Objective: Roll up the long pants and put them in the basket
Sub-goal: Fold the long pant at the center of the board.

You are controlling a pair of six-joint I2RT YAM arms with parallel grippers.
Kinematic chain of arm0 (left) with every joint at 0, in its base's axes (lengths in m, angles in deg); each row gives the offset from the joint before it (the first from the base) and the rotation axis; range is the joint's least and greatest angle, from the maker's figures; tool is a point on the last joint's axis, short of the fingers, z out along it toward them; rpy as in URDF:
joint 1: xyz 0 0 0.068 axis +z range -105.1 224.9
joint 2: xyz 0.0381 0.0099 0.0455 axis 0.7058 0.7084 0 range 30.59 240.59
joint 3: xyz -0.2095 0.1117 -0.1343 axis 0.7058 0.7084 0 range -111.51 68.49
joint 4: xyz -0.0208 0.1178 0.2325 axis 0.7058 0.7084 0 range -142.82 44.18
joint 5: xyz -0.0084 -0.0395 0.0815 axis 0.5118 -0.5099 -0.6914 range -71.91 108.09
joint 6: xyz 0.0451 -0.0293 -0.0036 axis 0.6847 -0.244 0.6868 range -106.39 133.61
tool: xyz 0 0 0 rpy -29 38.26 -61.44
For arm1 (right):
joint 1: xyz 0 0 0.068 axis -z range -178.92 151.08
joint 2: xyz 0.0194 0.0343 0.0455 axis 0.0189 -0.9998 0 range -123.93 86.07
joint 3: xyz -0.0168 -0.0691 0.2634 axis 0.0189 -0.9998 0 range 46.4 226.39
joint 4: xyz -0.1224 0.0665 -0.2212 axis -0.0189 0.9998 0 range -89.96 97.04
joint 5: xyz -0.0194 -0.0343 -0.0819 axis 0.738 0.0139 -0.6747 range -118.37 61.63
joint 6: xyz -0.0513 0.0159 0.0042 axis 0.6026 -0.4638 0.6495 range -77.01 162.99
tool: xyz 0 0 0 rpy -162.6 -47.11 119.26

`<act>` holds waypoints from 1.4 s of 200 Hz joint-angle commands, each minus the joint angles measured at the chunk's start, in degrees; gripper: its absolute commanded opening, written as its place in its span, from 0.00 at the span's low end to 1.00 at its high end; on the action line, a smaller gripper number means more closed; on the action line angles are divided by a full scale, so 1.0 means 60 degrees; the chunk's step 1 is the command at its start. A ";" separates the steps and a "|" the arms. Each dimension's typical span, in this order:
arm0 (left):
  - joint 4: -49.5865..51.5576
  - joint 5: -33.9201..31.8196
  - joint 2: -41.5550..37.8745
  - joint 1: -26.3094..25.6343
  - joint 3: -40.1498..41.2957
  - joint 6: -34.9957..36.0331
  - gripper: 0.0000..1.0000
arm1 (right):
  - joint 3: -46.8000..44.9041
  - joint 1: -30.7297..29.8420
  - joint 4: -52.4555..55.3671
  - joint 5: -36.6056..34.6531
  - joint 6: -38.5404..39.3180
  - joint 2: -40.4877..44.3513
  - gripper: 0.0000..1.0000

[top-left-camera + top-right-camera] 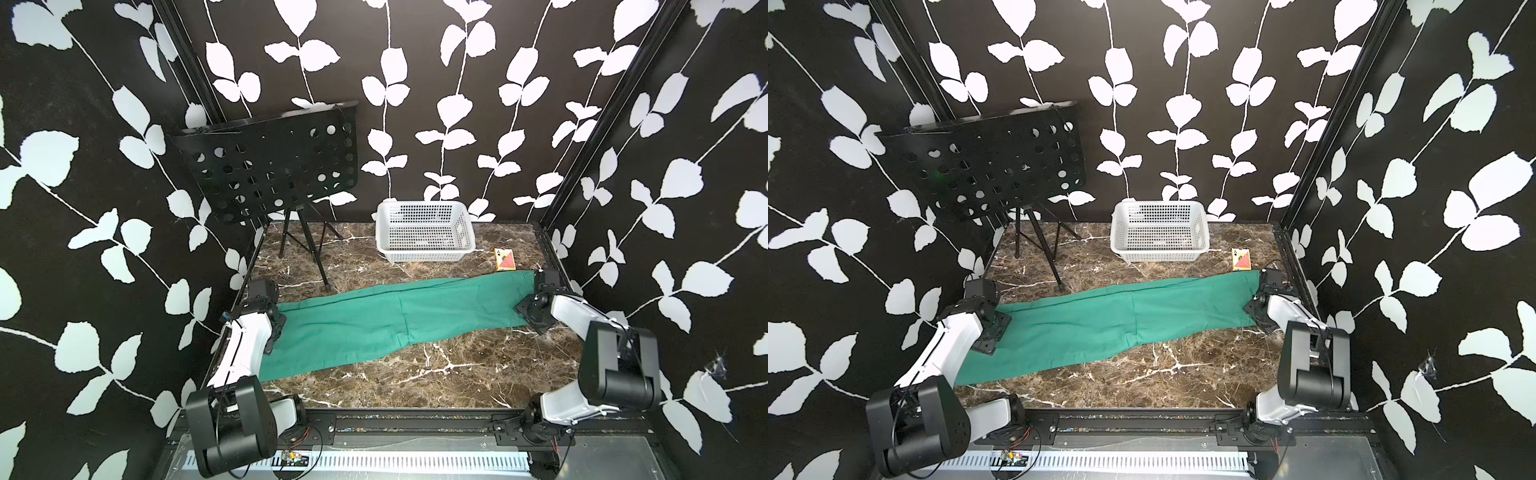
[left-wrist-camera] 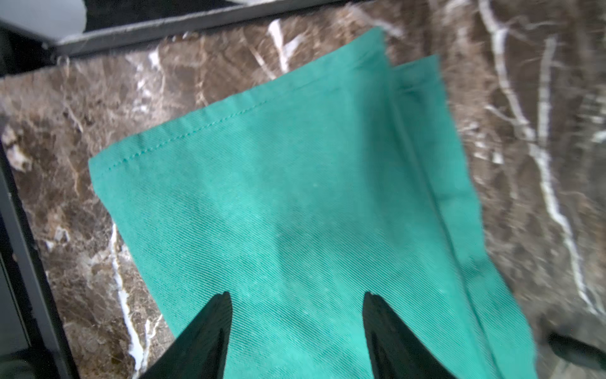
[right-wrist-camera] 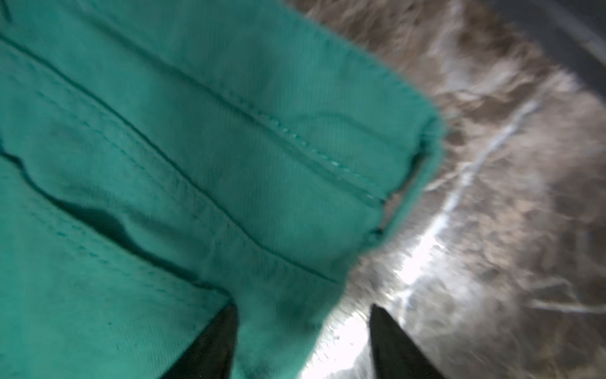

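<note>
place: robot test booth | evidence: leaf-print walls (image 1: 685, 208); marble tabletop (image 1: 436, 374); two rail-mounted arms (image 1: 245, 349)

One pair of long pants (image 1: 374, 324). One marble bench (image 1: 436, 374). One white basket (image 1: 424, 249). One black perforated music stand (image 1: 270, 166), with three tripod legs showing. One small orange card box (image 1: 505, 260). Two robot arms appear in both top views: one left arm (image 1: 245, 349) and one right arm (image 1: 573, 307).
</note>
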 commanded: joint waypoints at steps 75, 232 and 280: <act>0.2079 -0.0254 -0.1605 0.0013 -0.0729 0.0496 0.68 | -0.1244 0.1434 0.2374 -0.1499 -0.1429 0.2471 0.06; -0.0420 0.1152 -0.1168 -0.2853 -0.0026 -0.0730 0.67 | 0.1539 -0.7927 -0.2739 0.1226 1.0205 0.0631 0.69; 0.0017 0.0492 -0.1696 -0.2848 0.0070 -0.0663 0.67 | 0.4208 -0.8686 -0.2615 0.1630 1.1147 -0.2768 0.61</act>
